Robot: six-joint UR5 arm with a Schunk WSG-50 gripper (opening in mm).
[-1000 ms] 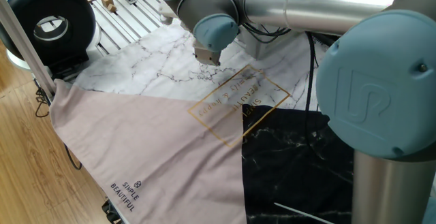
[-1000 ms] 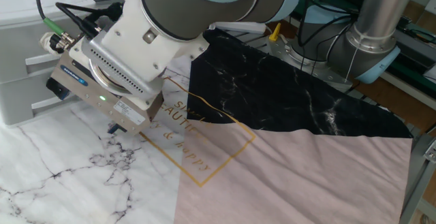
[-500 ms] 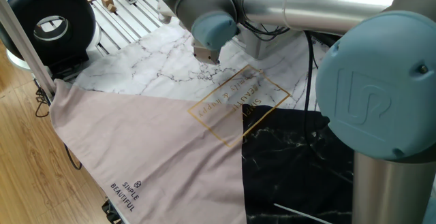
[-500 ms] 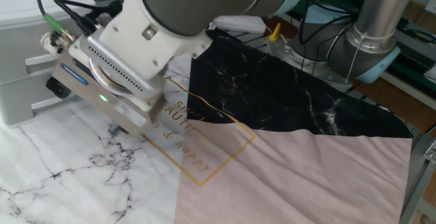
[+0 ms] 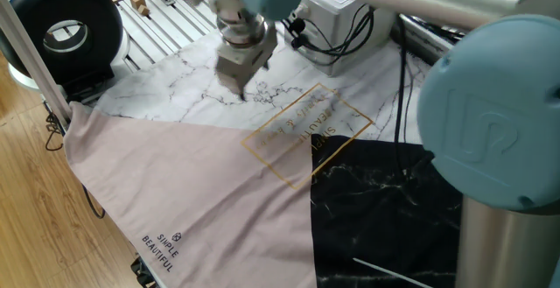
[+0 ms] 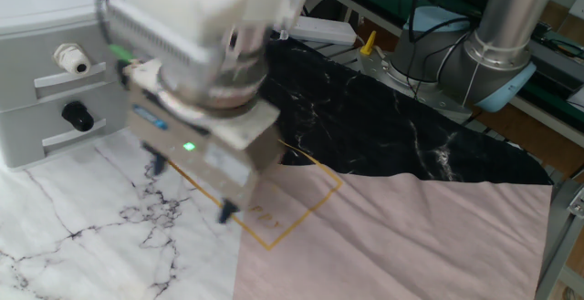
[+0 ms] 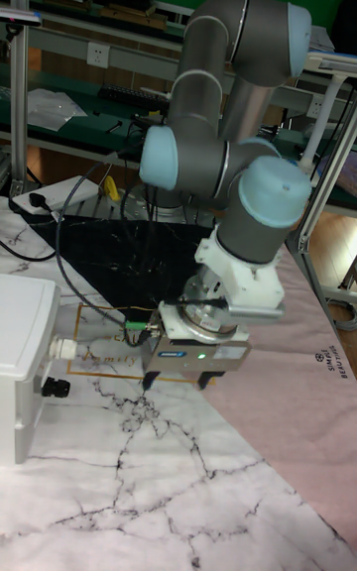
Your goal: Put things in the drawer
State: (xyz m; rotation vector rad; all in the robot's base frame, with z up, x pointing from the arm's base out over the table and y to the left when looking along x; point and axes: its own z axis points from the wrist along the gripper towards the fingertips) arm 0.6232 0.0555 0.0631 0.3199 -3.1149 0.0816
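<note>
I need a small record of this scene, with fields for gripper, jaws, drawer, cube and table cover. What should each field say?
gripper: low over the white marble part of the cloth, pointing down
jaws: apart, nothing between them
drawer: in the white cabinet, black knob on its front, looks closed
cube: on the slatted table top, off the cloth
cloth: white marble, pink and black parts, gold lettering

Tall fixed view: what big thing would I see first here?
The big grey robot arm with light blue joint caps fills the middle, bending down over the table. Its gripper, with a green light on its body, hovers just above the marble-patterned white, black and pink cloth. At the left edge sits a white cabinet with a black round knob.
</note>
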